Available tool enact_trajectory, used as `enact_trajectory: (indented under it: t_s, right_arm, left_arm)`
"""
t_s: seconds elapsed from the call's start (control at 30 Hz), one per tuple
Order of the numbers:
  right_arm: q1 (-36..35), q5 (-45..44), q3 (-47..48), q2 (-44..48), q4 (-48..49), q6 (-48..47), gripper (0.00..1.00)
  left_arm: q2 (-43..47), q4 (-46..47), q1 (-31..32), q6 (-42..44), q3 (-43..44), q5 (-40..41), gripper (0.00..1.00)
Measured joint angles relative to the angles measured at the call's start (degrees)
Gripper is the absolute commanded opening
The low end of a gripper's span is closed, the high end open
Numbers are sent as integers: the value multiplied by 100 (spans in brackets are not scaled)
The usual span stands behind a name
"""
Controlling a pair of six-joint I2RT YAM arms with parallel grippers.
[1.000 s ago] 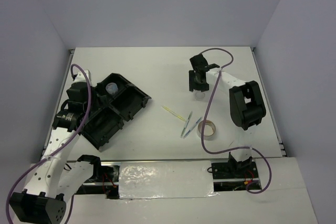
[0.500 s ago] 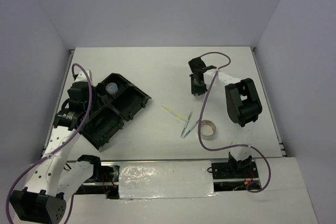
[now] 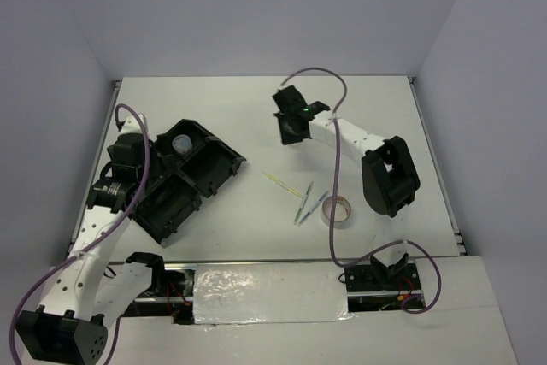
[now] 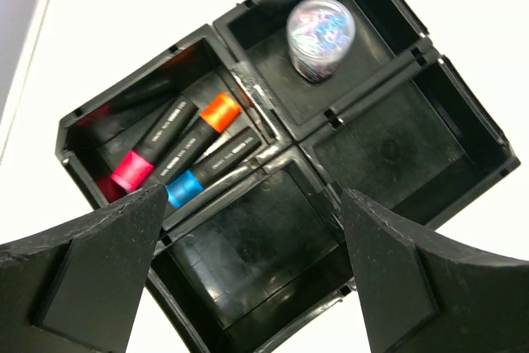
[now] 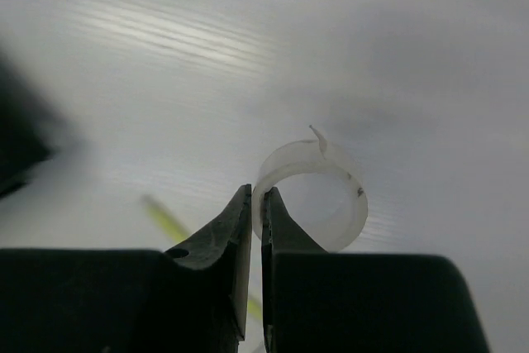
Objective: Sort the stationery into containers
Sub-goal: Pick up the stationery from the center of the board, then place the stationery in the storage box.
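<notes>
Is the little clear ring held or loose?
Held. The right gripper is shut on the clear ring, pinching its wall.

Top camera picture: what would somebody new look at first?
Probably the big black tray on the left, with pink, orange and blue-ended highlighters in one compartment and a clear cup of sparkly colourful bits in another. Next comes the right hand, which hovers over the far middle of the table and pinches a small clear ring.
</notes>
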State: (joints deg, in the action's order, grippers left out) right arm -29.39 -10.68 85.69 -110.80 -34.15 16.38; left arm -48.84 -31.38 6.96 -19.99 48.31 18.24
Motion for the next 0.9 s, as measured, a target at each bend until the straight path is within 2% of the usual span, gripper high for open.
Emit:
enact_trajectory:
  t_s: [0.23, 0.4, 0.8, 0.9]
  right_arm:
    - [-1851, 149, 2284, -214, -245, -179, 7]
    - [-2476, 129, 3600, -807, -428, -236, 9]
    - [-2697, 284, 3604, -1755, -573, -299, 11]
    - [-2750, 315, 3626, -1917, -549, -321, 15]
  left_arm:
    - [225, -20, 0, -142, 0, 417, 99]
    - [219, -48, -2, -153, 0, 544, 99]
    - [492, -55, -122, -289, 0, 640, 99]
    - [470, -55, -122, -289, 0, 638, 99]
